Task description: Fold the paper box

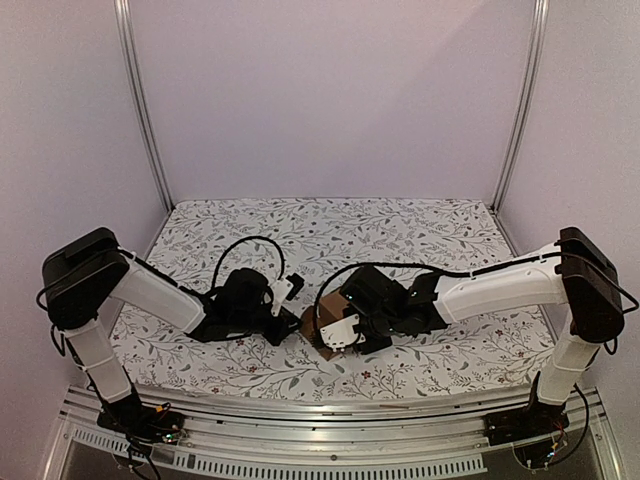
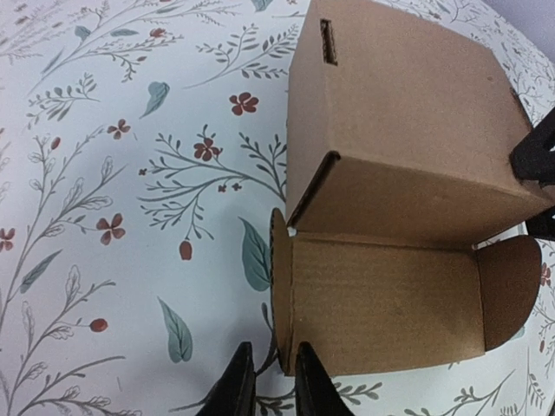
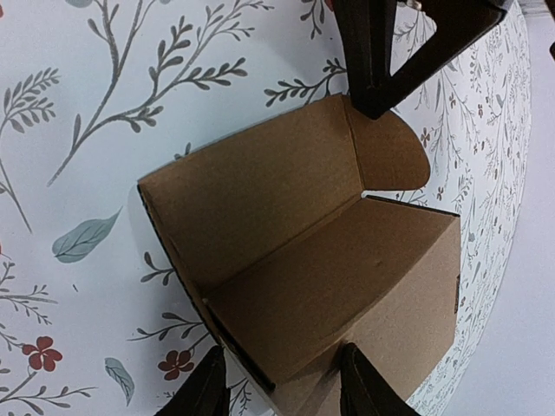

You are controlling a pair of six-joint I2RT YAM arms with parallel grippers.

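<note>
Paper box (image 1: 324, 312), brown cardboard, one item. We log it part-folded and resting on its side; the floral-patterned table (image 2: 104, 173) lies directly beneath it. One closed panel of the paper box carries a narrow slit (image 2: 329, 42). Below that panel the mouth stands open, with a long flap (image 2: 381, 303) laid out flat from it and a rounded tab (image 2: 512, 286) at the flap's far end.

Left end effector (image 2: 273, 348): placed at the outer corner of the paper box's open flap. Its fingers (image 2: 236, 386) stand close together with only a thin gap, and the flap's corner reaches that gap. We cannot tell whether the cardboard is pinched.

Right end effector (image 3: 284, 351): placed at the opposite side of the paper box from the left one. It is partly open around one wall at the open mouth, one finger (image 3: 206, 390) on the inner side and the other against the outer face.
</note>
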